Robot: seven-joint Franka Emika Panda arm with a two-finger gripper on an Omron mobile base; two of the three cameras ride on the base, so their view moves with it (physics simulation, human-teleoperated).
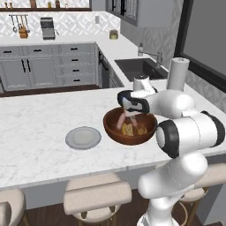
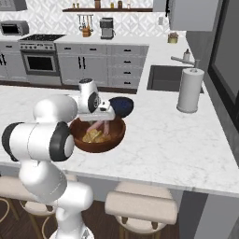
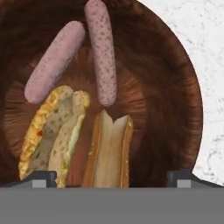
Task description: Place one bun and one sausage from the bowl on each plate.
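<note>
Standing by the stools, the nearest thing I see is the white arm bent over the marble worktop (image 1: 35, 132), its end effector (image 3: 111, 177) hanging low over the reddish-brown bowl (image 1: 148, 128). Looking down along the hand, the two dark fingertips (image 3: 41, 178) stand wide apart at either side with nothing between them, so the end effector is spread and holding nothing. Just ahead of them lies the plain split bun (image 3: 109, 151), and beside it a second bun (image 3: 54, 131) with a yellow crumbly edge, the two nearly touching. Beyond the buns are two pink sausages: one (image 3: 101, 50) running away from the plain bun's tip, the other (image 3: 54, 61) slanting next to it. All four pieces are in the bowl, so by my reckoning nothing has been moved out yet and the whole job lies ahead: a bun and a sausage for each plate. The plain light grey plate (image 1: 83, 137) sits on the worktop just beside the bowl and looks bare. Behind the bowl, from the right side, the dark blue second plate peeks out past the wrist. Farther off are a paper towel roll (image 2: 189, 90) and the sink (image 2: 168, 77).
</note>
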